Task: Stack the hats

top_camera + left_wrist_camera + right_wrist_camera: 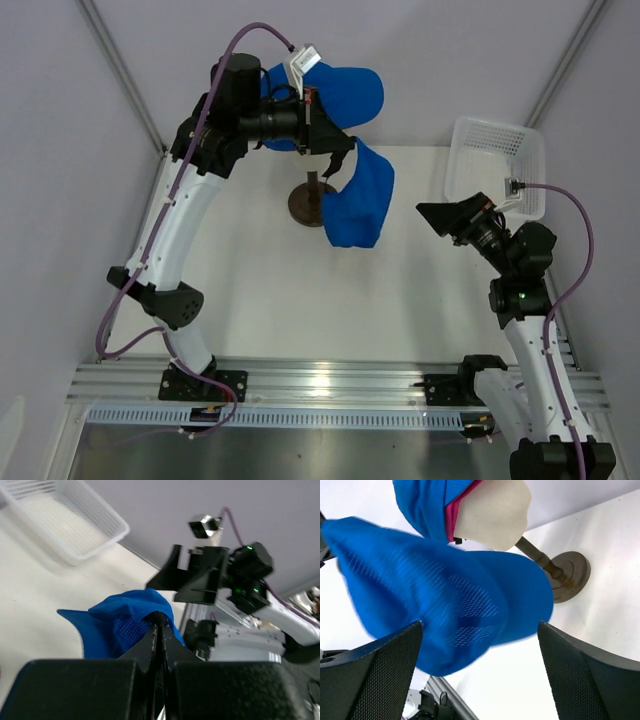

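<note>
The left end effector (157, 622) pinches the blue cap (358, 205) just beside the mannequin head (495, 515); the right end effector (445, 215), spread, stands apart to the right.

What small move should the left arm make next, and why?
Probably lift the blue cap onto the head: the left gripper is shut on it, it hangs beside the head, not on it, and the right gripper stands open, clear of it.
</note>
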{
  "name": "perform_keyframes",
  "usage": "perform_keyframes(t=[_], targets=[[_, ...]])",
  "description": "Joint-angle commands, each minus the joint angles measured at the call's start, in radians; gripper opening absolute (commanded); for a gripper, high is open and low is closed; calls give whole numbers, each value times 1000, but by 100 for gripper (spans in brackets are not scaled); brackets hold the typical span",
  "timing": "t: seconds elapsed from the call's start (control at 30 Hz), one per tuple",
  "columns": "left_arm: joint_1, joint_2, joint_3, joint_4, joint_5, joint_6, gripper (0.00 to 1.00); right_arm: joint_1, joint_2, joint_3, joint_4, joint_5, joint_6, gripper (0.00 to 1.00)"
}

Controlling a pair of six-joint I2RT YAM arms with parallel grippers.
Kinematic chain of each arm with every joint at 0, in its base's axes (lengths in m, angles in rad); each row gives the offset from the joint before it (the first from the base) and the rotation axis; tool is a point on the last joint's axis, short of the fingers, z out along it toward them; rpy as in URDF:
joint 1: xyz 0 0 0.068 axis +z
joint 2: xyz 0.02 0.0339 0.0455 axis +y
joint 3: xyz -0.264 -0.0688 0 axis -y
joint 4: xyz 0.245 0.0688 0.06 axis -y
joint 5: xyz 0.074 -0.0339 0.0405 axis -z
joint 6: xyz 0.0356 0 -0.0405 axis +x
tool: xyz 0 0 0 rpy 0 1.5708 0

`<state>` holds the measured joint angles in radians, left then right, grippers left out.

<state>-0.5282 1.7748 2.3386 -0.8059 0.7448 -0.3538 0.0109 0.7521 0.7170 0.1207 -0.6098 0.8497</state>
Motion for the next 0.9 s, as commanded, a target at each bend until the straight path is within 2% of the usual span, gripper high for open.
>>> perform_keyframes(t=[0.0, 0.07, 0.13, 0.2, 0.3, 0.43, 0.6, 0.87], targets=[[17, -37, 31, 48, 273, 44, 1, -2, 21, -40, 150, 13, 20, 99], [26, -37, 31, 48, 361, 59, 1, -2, 44, -85, 230, -30, 20, 100], [37, -35, 31, 73, 399, 46, 1, 9, 91, -117, 386, -74, 28, 100], [48, -35, 34, 126, 456, 12, 1, 58, 116, -160, 485, -79, -6, 100], [66, -41, 36, 198, 520, -74, 1, 118, 159, -168, 499, -50, -106, 100], [83, -61, 38, 290, 554, -161, 1, 150, 216, -182, 629, -65, -107, 100], [92, -69, 42, 310, 548, -206, 1, 196, 248, -162, 767, -107, -103, 99], [106, -66, 41, 290, 495, -217, 1, 374, 159, -123, 642, -127, -202, 100]])
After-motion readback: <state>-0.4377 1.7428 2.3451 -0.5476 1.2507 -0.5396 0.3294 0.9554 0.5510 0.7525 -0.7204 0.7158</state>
